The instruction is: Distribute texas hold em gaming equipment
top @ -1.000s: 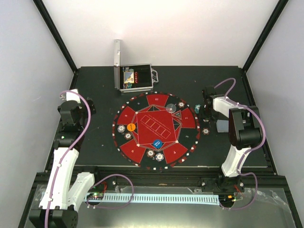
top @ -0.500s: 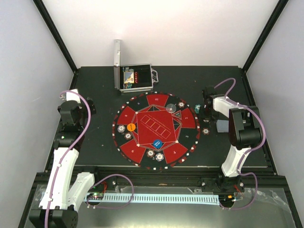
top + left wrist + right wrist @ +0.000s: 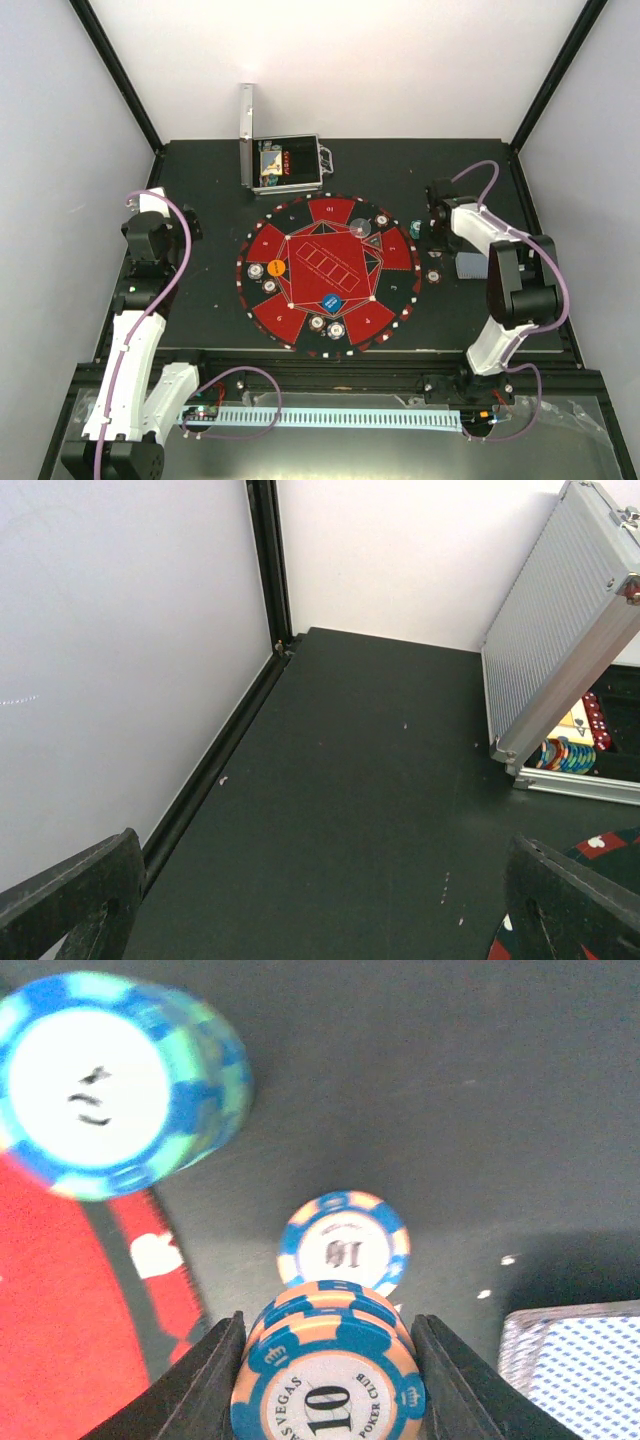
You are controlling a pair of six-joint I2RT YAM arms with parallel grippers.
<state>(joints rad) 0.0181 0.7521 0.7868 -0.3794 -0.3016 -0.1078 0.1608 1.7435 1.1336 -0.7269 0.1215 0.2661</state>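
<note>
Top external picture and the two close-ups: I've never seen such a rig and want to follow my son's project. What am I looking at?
A left arm and a right arm stand at the near edge of a black table. The top picture looks down from above and behind them; each close-up comes from a camera on one wrist. On the table lie a round red-and-black mat carrying chips and discs, and an open silver case behind it. The left gripper is open and empty, facing the case. The right gripper is shut on a stack of orange-and-blue chips marked 10, beside a teal stack, one loose chip and blue-backed cards.
</note>
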